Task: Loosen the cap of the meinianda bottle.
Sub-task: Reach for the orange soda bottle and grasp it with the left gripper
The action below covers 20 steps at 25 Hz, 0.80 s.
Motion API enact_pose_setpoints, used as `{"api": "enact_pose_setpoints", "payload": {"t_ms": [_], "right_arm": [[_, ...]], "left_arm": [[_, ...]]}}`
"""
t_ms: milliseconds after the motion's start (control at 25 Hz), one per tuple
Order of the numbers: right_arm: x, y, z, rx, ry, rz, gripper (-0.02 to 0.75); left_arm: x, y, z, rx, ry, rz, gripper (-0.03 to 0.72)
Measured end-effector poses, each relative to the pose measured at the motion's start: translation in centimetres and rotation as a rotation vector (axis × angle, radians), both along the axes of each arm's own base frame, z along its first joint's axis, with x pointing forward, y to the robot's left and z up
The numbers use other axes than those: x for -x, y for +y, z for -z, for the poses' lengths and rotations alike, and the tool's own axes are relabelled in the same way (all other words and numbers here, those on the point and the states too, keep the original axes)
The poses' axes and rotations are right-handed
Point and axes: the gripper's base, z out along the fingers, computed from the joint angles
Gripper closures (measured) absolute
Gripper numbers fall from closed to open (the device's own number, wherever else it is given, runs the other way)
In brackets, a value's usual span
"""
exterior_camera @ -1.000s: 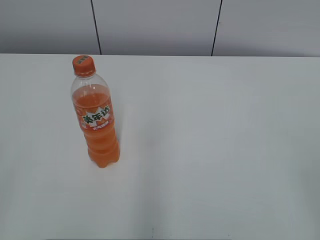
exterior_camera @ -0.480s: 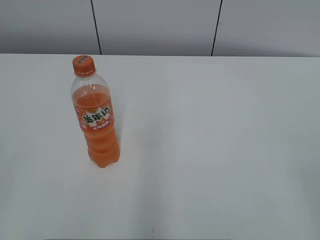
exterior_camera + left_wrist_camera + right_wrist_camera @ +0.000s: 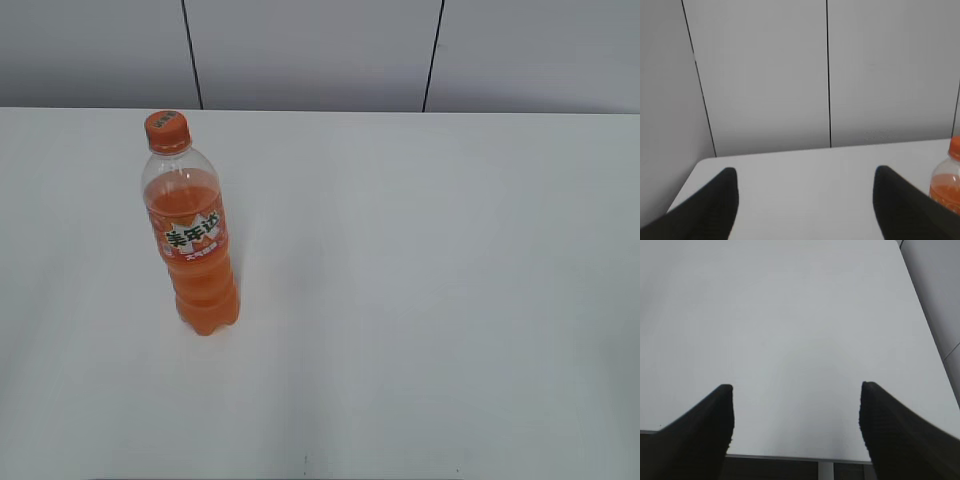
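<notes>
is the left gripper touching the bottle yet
Apart. In the left wrist view the open left gripper holds nothing, and the meinianda bottle stands beyond its right finger.

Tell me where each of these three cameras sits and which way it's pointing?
Exterior view: raised in front of the table, slanting down at the upright meinianda bottle and its cap; no robot parts show.
Left wrist view: on the left arm, facing level across the table toward the wall; the open left gripper frames the bottom.
Right wrist view: on the right arm, tilted down at bare tabletop; the open right gripper shows.
Shared: exterior and left wrist views both show the bottle.
</notes>
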Motion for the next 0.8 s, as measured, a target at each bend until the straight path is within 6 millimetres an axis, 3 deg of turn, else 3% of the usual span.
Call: {"api": "enact_pose_setpoints", "payload": {"t_ms": [240,800], "right_arm": [[0.0,0.0,0.0,0.000,0.000,0.000,0.152],[0.0,0.0,0.0,0.000,0.000,0.000,0.152]], "left_arm": [[-1.2,-0.2,1.3,-0.004,-0.010,0.012,0.192],[-6.1,-0.8,0.5,-0.023,-0.004,0.047,0.251]]}}
